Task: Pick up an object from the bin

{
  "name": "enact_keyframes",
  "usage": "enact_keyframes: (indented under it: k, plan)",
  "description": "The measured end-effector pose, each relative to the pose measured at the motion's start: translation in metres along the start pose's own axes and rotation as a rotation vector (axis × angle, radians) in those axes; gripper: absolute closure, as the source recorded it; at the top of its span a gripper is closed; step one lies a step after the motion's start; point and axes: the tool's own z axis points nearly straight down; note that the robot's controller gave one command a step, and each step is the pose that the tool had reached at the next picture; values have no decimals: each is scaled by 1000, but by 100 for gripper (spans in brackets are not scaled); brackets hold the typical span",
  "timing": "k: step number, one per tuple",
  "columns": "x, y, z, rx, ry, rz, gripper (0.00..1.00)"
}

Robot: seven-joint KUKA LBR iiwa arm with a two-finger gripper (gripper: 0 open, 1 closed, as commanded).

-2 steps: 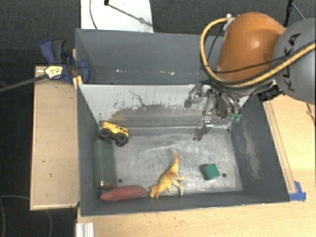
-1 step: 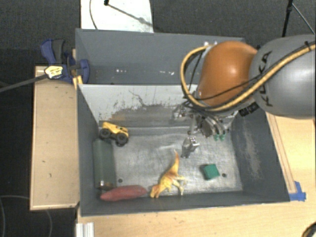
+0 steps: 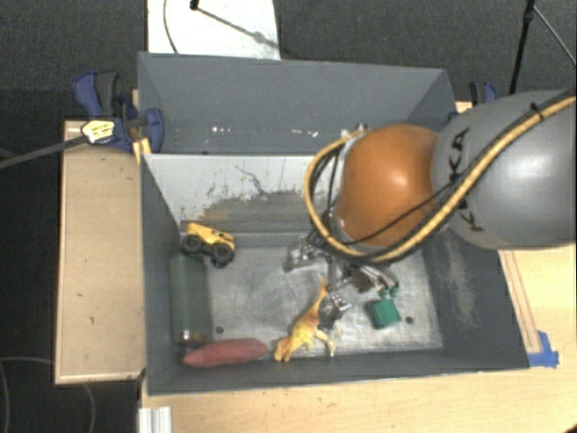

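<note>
My gripper [image 3: 337,298] hangs below the orange wrist cover, low over the bin's floor right of the middle. Directly under it and to its front left lies a yellow toy giraffe [image 3: 305,334], its neck reaching up to the gripper's tip. Whether the giraffe is held cannot be made out. A small green block [image 3: 385,312] lies just to the gripper's right on the floor.
A yellow toy truck [image 3: 209,243] stands at the left back. In front of it, a dark green cylinder [image 3: 189,299] lies along the left wall. A reddish oblong thing [image 3: 225,353] rests against the front wall. The arm covers the bin's right back part.
</note>
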Motion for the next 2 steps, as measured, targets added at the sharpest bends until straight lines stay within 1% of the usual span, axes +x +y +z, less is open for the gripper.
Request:
enact_keyframes:
  k: [1, 2]
  plan:
    - [26, 4, 20, 0, 0, -103, 0]
    - [29, 2, 67, 0, 0, -418, 0]
